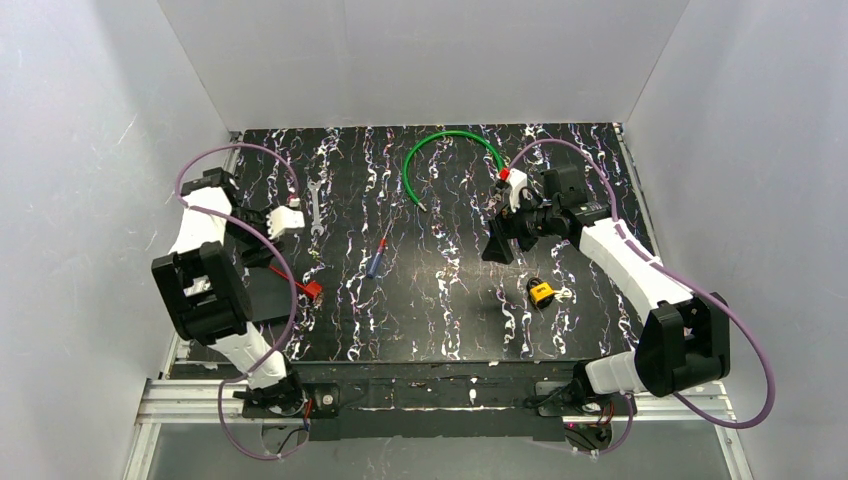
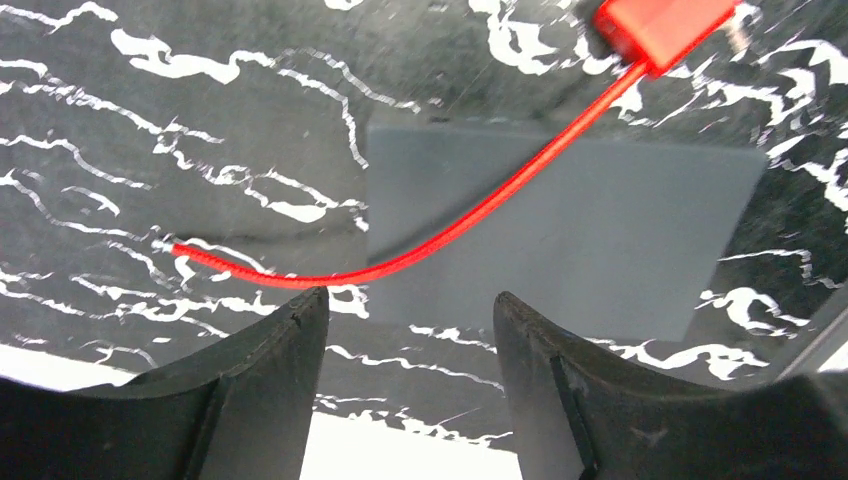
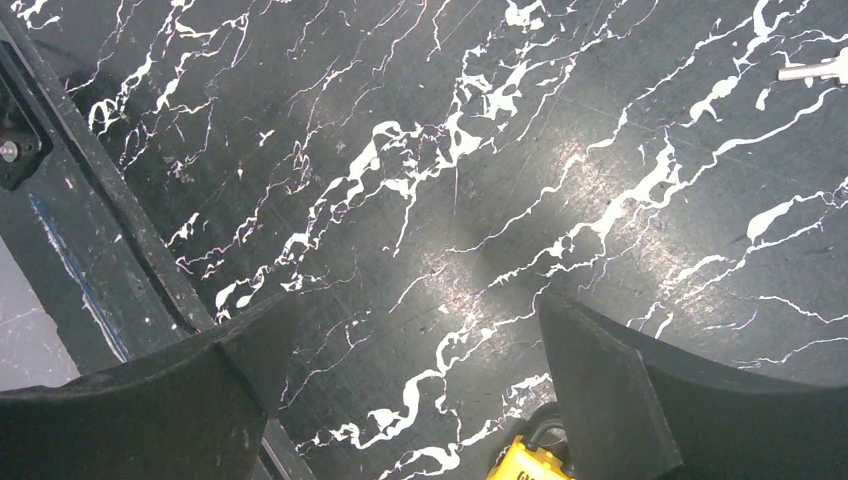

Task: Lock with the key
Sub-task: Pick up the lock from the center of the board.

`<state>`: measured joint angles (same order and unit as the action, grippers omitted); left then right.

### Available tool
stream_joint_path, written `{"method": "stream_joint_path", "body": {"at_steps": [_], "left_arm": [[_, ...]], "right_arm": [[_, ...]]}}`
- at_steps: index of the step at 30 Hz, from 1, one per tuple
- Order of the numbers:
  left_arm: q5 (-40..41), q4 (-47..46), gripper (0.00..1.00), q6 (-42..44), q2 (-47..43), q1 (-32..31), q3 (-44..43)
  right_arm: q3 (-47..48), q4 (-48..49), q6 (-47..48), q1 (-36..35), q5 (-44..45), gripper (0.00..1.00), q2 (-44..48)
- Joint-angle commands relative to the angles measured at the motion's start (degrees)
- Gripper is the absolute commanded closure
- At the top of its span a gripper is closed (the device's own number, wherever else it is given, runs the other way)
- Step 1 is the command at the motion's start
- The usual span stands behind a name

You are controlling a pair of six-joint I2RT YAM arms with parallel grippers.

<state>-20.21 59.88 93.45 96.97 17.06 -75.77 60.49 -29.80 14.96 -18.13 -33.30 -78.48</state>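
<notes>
The lock [image 1: 541, 292], a small yellow padlock, lies on the black marbled mat to the right of centre, with the tiny silvery key [image 1: 563, 295] just to its right. My right gripper [image 1: 497, 246] hovers up and to the left of them, open and empty. In the right wrist view the lock [image 3: 528, 466] peeks in at the bottom edge by the right finger, apart from the gripper [image 3: 415, 300], and the key [image 3: 815, 70] is out of view. My left gripper [image 2: 410, 295] is open with nothing between its fingers, just short of a red cable [image 2: 450, 235].
The red cable ends in a red plug [image 2: 665, 25] and crosses a grey pad [image 2: 600, 230] at the left. A spanner [image 1: 316, 205], a blue-handled screwdriver [image 1: 375, 262] and a green cable loop [image 1: 450, 148] lie farther back. White walls enclose the mat.
</notes>
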Motion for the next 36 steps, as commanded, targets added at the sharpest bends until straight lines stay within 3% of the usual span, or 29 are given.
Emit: {"method": "stream_joint_path", "body": {"at_steps": [1,6,13,21,31,36], "left_arm": [[-0.1,2.6,0.39,6.6,2.2,2.4,-4.0],[0.9,2.9,0.31,9.9,5.7,3.9,-5.7],[-2.0,2.0,0.32,13.5,6.7,4.0,-4.1],[-2.3,0.1,0.4,14.8,8.5,4.0,-2.0],[-2.0,-0.9,0.4,13.9,11.4,3.3,-1.3],[-2.2,-0.9,0.52,13.3,12.8,2.9,-2.3]], "right_arm": [[0.4,2.2,-0.4,0.0,-1.1,0.02,0.9],[0.5,2.0,-0.4,0.0,-1.5,0.02,0.3],[0.9,1.9,-0.4,0.0,-2.0,0.02,-1.2],[1.8,1.6,-0.5,0.0,-2.5,0.02,-3.1],[2.6,1.0,-0.5,0.0,-2.2,0.02,-4.1],[2.9,0.7,-0.5,0.0,-1.6,0.02,-4.1]]}}
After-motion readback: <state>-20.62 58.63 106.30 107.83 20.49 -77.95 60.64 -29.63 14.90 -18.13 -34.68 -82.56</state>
